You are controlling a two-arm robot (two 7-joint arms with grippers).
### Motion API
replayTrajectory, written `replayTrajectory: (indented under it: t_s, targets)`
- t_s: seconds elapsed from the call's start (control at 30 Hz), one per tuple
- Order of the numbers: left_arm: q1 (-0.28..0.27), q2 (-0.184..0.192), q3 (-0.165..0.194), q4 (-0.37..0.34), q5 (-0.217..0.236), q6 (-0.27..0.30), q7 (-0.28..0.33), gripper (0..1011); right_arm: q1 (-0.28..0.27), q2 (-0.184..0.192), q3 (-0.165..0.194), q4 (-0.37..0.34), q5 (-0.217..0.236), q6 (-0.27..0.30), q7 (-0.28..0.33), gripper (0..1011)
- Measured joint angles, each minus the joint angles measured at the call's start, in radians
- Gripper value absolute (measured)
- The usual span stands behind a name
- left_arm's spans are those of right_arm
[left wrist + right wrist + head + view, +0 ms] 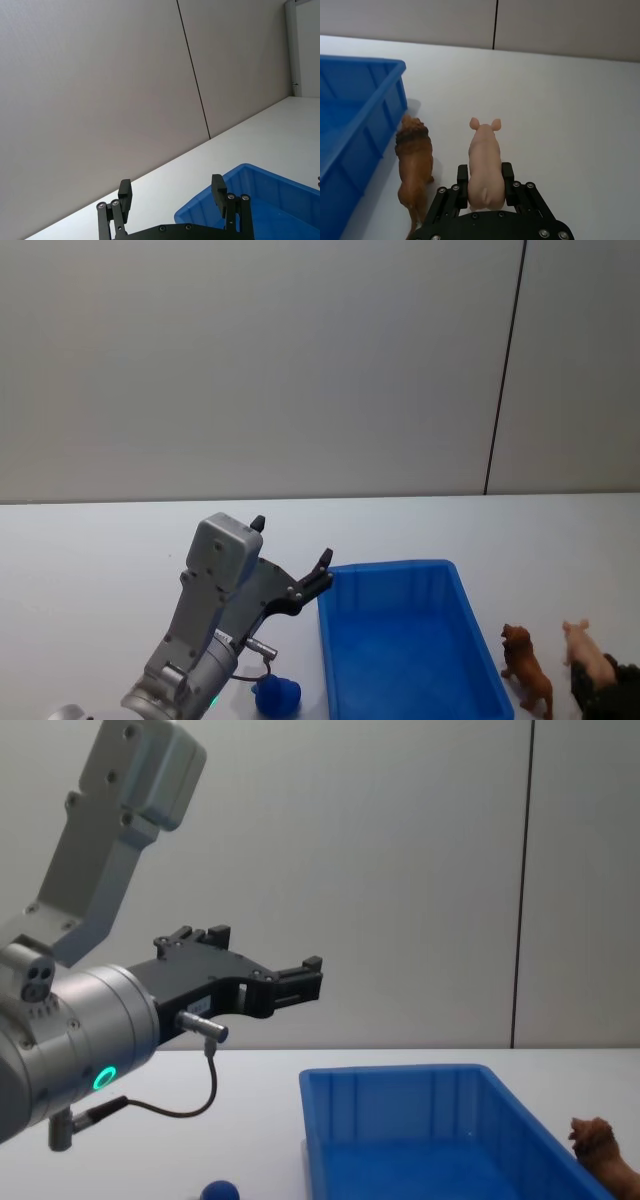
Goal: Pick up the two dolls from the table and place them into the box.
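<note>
On the white table the blue box sits right of the raised left gripper, its fingers spread, while at the near right the right gripper, beside the brown lion, pinches the pink pig, and a small blue doll lies near-left of the box

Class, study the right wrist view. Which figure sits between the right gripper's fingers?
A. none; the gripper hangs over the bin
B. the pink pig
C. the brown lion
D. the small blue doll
B: the pink pig stands on the table with its hindquarters clasped by the right gripper, while the brown lion stands free next to it, beside the blue bin.
</note>
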Motion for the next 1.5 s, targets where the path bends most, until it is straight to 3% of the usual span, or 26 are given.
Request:
replayTrajectory:
  t_s: [0.33,0.6,1.2,1.3,1.5]
  targets:
    - [0.0,0.0,0.0,0.0,0.0,0.0,0.0,1003,-0.002,0.003,0.003,-0.076,-0.029,-0.033,0.008,382]
    - [0.0,0.0,0.0,0.0,0.0,0.0,0.0,1003,0.027,-0.013,-0.007,-0.106,-0.041,-0.044,0.07,382]
    - [0.0,0.0,0.0,0.0,0.0,0.0,0.0,1003,0.138,-0.102,-0.074,-0.032,-0.068,-0.027,0.273,382]
    - [0.0,0.0,0.0,0.0,0.0,0.0,0.0,1003,0.161,-0.124,-0.091,-0.003,-0.077,-0.022,0.313,419]
    - [0.0,0.0,0.0,0.0,0.0,0.0,0.0,1003,0.184,-0.146,-0.108,0.029,-0.087,-0.018,0.343,624]
